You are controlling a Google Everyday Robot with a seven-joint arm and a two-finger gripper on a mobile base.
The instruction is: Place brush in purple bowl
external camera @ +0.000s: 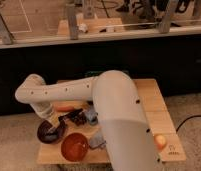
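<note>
Down over the purple bowl (45, 134), tool (53, 126) touches brush (69, 116).

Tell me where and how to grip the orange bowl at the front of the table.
Grip the orange bowl by its near front rim, coming from above with one finger inside and one outside: it is round, shallow and open upward. That side likely stays clear of the tool, which hangs over the purple bowl to its left.
</note>
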